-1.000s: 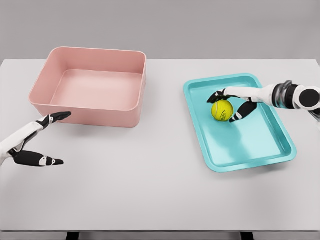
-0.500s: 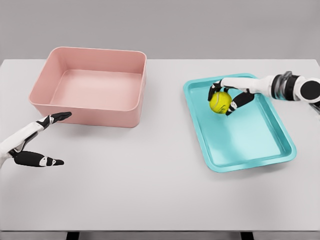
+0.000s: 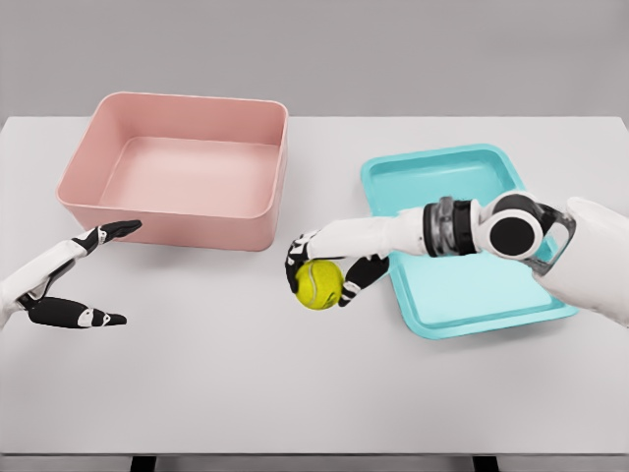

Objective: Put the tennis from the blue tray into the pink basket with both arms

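The tennis ball [image 3: 318,284] is a bright yellow-green sphere with a faint curved seam line on its facing side; no damage is visible. It sits outside the blue tray [image 3: 462,177], over the white bench [image 3: 295,393], in the gap between the tray's left rim and the pink basket [image 3: 187,157]. Whether it touches the bench surface cannot be told.

The right hand [image 3: 324,265] is grasping the ball from above, its dark fingers [image 3: 362,273] curled down both sides. Its arm reaches across the tray from the right edge of the view, the wrist passing above the tray's left rim.

The left hand [image 3: 74,280] is released, fingers extended and holding nothing, at the lower left of the bench, just in front of the basket's near left corner.

The basket stands at the upper left, upright, with tall walls and a rounded rim. Its near right corner lies close to the ball, up and to the left of it. The tray lies flat at the right with a low raised rim. The bench in front of the ball and across the lower middle is open.
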